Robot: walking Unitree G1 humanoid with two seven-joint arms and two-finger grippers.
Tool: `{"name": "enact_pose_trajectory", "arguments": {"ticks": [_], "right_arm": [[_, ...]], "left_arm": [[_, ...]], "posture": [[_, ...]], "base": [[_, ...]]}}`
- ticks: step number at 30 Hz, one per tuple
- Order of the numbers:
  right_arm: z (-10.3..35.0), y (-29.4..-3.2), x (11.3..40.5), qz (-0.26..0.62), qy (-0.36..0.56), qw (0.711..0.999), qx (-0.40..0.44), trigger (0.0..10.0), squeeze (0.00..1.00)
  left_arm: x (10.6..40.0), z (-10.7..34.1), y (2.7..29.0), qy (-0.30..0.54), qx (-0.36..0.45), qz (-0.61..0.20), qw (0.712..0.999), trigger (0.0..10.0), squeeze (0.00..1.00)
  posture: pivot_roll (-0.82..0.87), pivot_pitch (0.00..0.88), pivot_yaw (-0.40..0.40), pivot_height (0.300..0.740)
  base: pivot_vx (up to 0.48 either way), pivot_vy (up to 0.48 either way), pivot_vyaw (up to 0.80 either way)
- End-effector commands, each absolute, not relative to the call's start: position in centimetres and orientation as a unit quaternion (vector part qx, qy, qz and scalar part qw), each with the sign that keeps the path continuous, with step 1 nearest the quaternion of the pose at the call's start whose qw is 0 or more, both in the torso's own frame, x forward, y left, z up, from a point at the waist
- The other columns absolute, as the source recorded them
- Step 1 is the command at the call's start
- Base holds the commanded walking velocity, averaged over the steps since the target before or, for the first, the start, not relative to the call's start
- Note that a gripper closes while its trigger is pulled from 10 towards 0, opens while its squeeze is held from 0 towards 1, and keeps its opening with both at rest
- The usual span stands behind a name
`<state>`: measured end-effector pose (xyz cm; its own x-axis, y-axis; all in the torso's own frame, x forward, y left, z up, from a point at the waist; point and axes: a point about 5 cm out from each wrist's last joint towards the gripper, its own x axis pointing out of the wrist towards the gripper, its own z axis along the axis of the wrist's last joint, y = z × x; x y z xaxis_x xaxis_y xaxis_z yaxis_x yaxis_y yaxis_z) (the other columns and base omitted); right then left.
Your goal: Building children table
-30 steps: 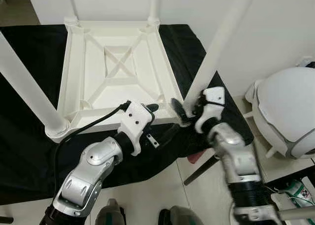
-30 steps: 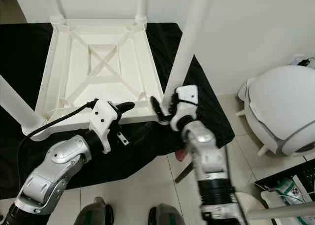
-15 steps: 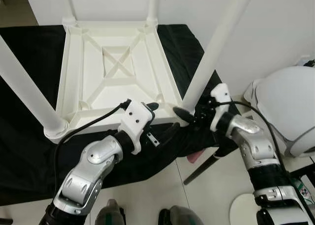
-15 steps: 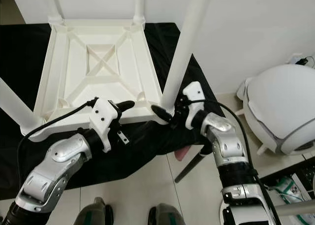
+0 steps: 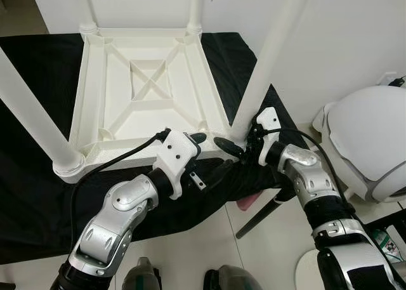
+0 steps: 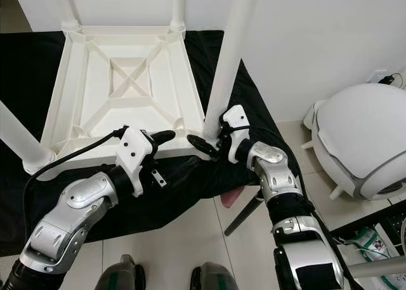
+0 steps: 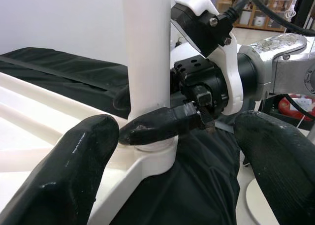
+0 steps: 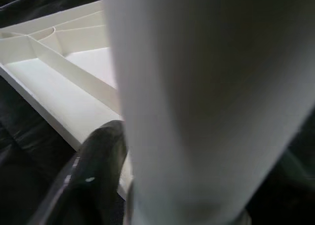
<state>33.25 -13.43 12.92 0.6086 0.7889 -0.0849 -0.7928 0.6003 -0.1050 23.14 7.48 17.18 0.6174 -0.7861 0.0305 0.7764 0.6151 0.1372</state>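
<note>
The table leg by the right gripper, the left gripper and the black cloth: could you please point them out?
table leg (image 5: 266,58), left eye view, mid shaft.
left gripper (image 5: 203,151), left eye view, between fingertips.
black cloth (image 5: 32,195), left eye view, bare left part.

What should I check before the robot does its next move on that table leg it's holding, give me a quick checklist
1. Right gripper closed around the near right leg at its base: ok, fingers sit on either side.
2. Leg seated in its corner socket: cannot tell, it stands in the socket but depth is unclear.
3. Left gripper bracing the tabletop: not ok, it is open and hovering at the near edge.
4. Other three legs standing in their corners: ok.
5. Tabletop lying flat, upside down on the black cloth: ok.
</note>
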Motion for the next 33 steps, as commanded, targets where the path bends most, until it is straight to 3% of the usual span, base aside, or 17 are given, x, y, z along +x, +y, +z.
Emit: {"name": "enact_pose_trajectory", "arguments": {"ticks": [1, 8, 9, 12, 13, 18, 25, 26, 30, 31, 33], "right_arm": [[11.8, -13.1, 33.0, 0.459, 0.034, 0.885, -0.067, 0.0, 0.0], [11.8, -13.7, 32.7, 0.458, 0.025, 0.886, -0.067, 0.0, 0.0], [11.9, -14.0, 32.6, 0.439, 0.021, 0.896, -0.066, 0.6, 0.0], [12.0, -14.1, 32.7, 0.428, 0.02, 0.901, -0.063, 0.6, 0.0], [12.1, -14.0, 32.7, 0.411, 0.016, 0.909, -0.064, 10.0, 0.0], [12.6, -12.8, 32.8, 0.295, 0.003, 0.955, -0.017, 10.0, 0.0], [12.8, -10.3, 31.9, 0.254, 0.007, 0.967, 0.017, 10.0, 0.0], [12.8, -9.8, 31.9, 0.195, 0.016, 0.98, 0.039, 10.0, 0.0], [12.8, -9.8, 31.9, 0.166, 0.019, 0.985, 0.045, 10.0, 0.0], [13.0, -8.8, 31.6, 0.124, 0.02, 0.991, 0.041, 10.0, 0.0], [13.3, -8.1, 31.3, 0.133, 0.014, 0.99, 0.039, 10.0, 0.0]], "left_arm": [[23.2, 17.2, 7.4, -0.042, 0.057, -0.433, 0.899, 10.0, 0.0], [23.1, 17.1, 7.2, -0.041, 0.055, -0.438, 0.896, 10.0, 0.0], [23.0, 17.1, 7.2, -0.041, 0.054, -0.441, 0.895, 10.0, 0.0], [23.0, 17.1, 7.1, -0.041, 0.054, -0.442, 0.895, 10.0, 0.0], [23.0, 17.1, 7.1, -0.04, 0.054, -0.442, 0.894, 10.0, 0.0], [22.9, 17.0, 6.9, -0.039, 0.05, -0.445, 0.893, 10.0, 0.0], [22.9, 17.0, 6.8, -0.038, 0.05, -0.449, 0.891, 10.0, 0.0], [22.8, 16.9, 6.9, -0.037, 0.05, -0.449, 0.891, 10.0, 0.0], [22.8, 16.9, 6.9, -0.037, 0.05, -0.449, 0.891, 10.0, 0.0], [22.9, 17.0, 6.9, -0.037, 0.049, -0.447, 0.892, 10.0, 0.0], [22.9, 17.0, 6.9, -0.037, 0.049, -0.447, 0.893, 10.0, 0.0]], "posture": [[0.02, 0.009, -0.062, 0.74], [0.0, 0.006, -0.058, 0.74], [0.0, 0.006, -0.058, 0.74], [0.0, 0.006, -0.058, 0.74], [0.0, 0.008, -0.061, 0.74], [-0.01, 0.011, -0.058, 0.74], [-0.01, 0.019, -0.056, 0.74], [-0.01, 0.021, -0.058, 0.74], [-0.01, 0.021, -0.058, 0.74], [0.0, 0.03, -0.062, 0.74], [0.0, 0.033, -0.063, 0.74]], "base": [[0.0, 0.0, 0.0], [0.0, 0.0, 0.0], [0.0, 0.0, 0.0], [0.0, 0.0, 0.0], [0.0, 0.0, 0.0], [0.0, 0.0, 0.0], [0.0, 0.0, 0.0], [0.0, 0.0, 0.0], [0.0, 0.0, 0.0], [0.0, 0.0, 0.0], [0.0, 0.0, 0.0]]}}
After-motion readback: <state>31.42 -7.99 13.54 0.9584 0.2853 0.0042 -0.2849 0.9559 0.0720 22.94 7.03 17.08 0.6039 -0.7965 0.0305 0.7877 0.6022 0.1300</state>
